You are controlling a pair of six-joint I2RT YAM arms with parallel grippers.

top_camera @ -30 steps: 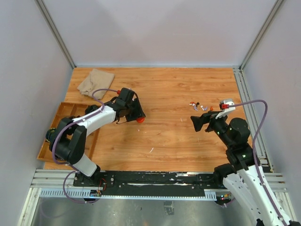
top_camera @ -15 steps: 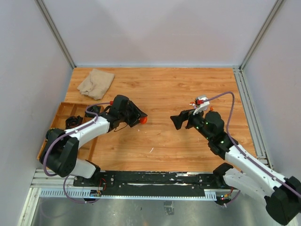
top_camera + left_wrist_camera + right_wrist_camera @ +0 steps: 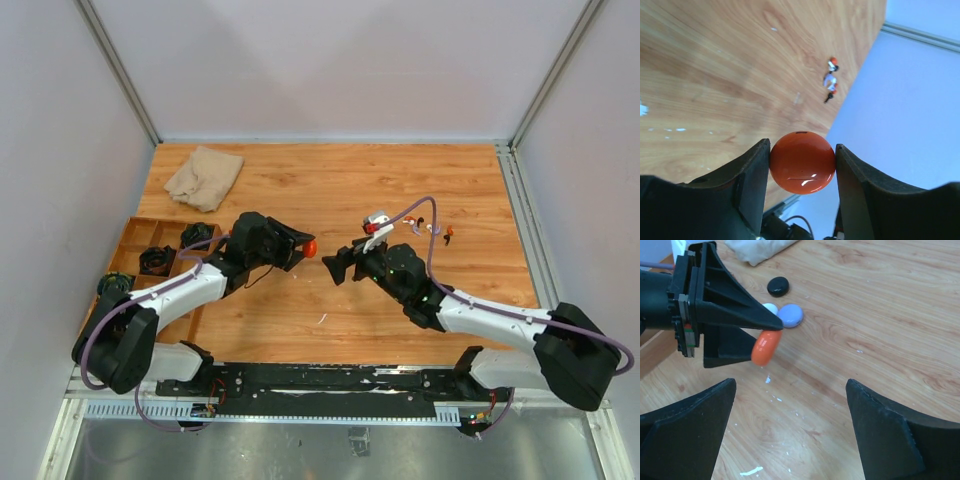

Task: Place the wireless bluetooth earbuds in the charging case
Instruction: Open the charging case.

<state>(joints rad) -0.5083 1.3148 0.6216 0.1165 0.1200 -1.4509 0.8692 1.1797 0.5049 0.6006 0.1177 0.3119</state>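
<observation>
Top view: pinching the orange charging case [image 3: 309, 247] in the left tool [image 3: 304, 247], lifted off the table [image 3: 400, 180] and aimed at the right tool [image 3: 338, 267], spread wide just right of the case. Probably presenting it for opening or a handover. Earbuds [image 3: 437, 231] loose on the table well right of the case, none inserted yet.

Left wrist view: clamped across the case's width, seam visible, lid seemingly closed; earbuds far beyond the case.

Right wrist view: facing the case edge-on, fingers [image 3: 685, 430] parted with nothing between; black puck [image 3: 777, 286], white puck [image 3: 770, 308] and lilac puck [image 3: 790, 315] just behind the case.
</observation>
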